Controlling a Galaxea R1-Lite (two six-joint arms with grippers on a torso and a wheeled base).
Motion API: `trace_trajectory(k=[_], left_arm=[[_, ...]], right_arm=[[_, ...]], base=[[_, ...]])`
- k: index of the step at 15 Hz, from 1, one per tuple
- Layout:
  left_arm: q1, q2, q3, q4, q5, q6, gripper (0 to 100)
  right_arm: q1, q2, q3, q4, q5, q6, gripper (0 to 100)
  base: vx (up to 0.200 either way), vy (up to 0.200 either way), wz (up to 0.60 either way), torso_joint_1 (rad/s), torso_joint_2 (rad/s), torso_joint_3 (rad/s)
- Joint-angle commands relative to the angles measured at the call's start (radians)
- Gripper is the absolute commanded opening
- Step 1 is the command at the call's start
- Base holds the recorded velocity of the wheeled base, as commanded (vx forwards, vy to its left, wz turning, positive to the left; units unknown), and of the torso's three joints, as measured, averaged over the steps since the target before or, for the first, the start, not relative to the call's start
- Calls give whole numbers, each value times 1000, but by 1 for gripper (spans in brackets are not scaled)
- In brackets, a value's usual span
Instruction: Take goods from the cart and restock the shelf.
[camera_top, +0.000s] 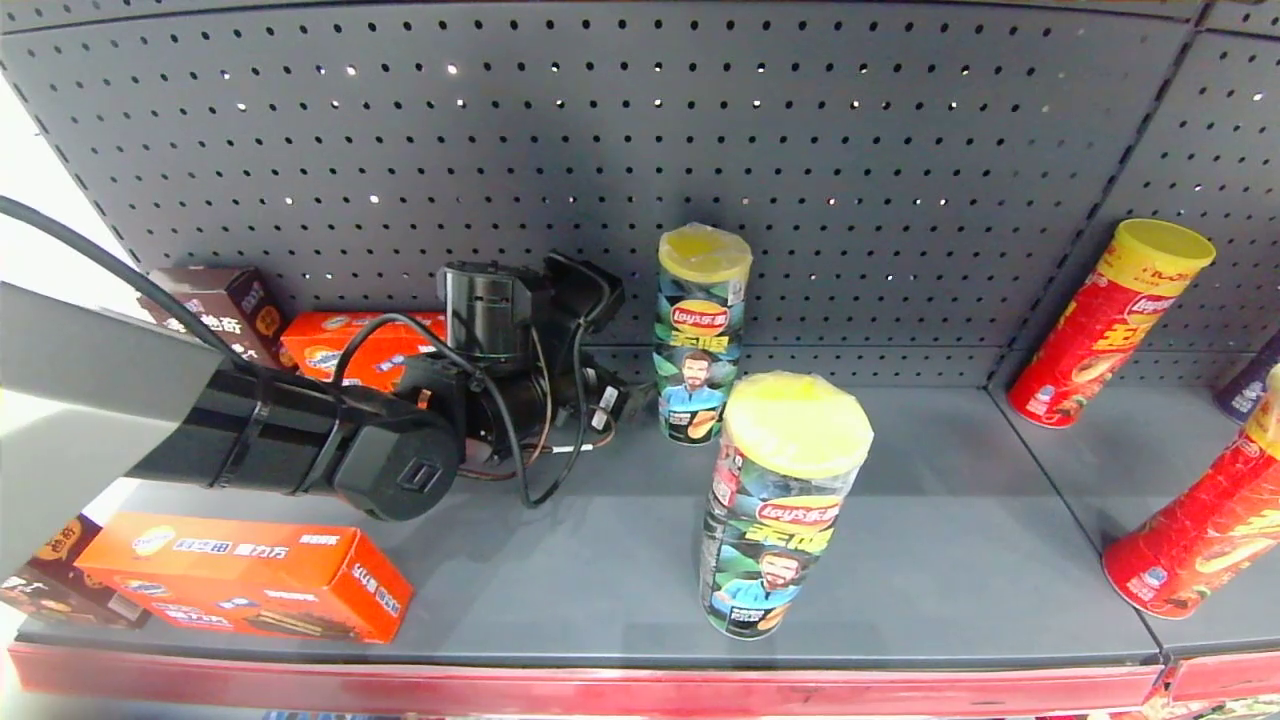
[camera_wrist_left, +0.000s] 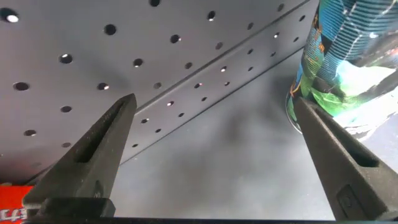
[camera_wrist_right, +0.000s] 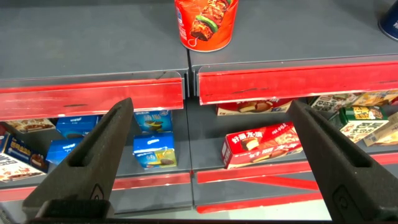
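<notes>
Left fingers (camera_wrist_left: 93, 149) spread wide, nothing between them. The left gripper (camera_wrist_left: 212, 102) sits low at the back of the shelf (camera_top: 950, 520), against the pegboard panel (camera_top: 800, 150). The rear green can (camera_top: 700, 330) stands upright just beside one finger; can't tell if they touch. My read: that can is in its slot, set deep so the row fills back to front. The front green can (camera_top: 775, 510) stands upright nearer the red shelf lip, in line with it.

The right gripper (camera_wrist_right: 211, 104) is open too, empty, and faces the lower shelves, with a red can (camera_wrist_right: 205, 22) standing on the shelf above them.

Clutter: an orange box (camera_top: 250, 575) lies flat under the left arm. A second orange box (camera_top: 350, 345) and a brown box (camera_top: 225, 300) sit behind the wrist. Two red cans (camera_top: 1105, 325) stand in the next bay, well apart. Risk: pulling the arm out could clip the rear can or snag the front orange box.
</notes>
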Motion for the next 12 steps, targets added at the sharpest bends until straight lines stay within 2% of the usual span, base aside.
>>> trace_trajectory(k=[1,6,7,9,12], left_arm=[[-4,4,-1,-1,0,0,100],[-7,-2,2,-5,2,-1,100],[-9,-45,7,-10,29,-21,100],[-7,-91,13,-5,42,-26,100],[-4,-223,90,-1,59,-26,100]], right_arm=[[0,2,0,0,0,0,100],[0,2,0,0,1,0,100],[0,2,0,0,1,0,100],[0,2,0,0,0,0,100],[0,2,0,0,1,0,100]], base=[[0,0,0,0,0,0],[0,0,0,0,0,0],[0,0,0,0,0,0],[0,0,0,0,0,0],[0,0,0,0,0,0]])
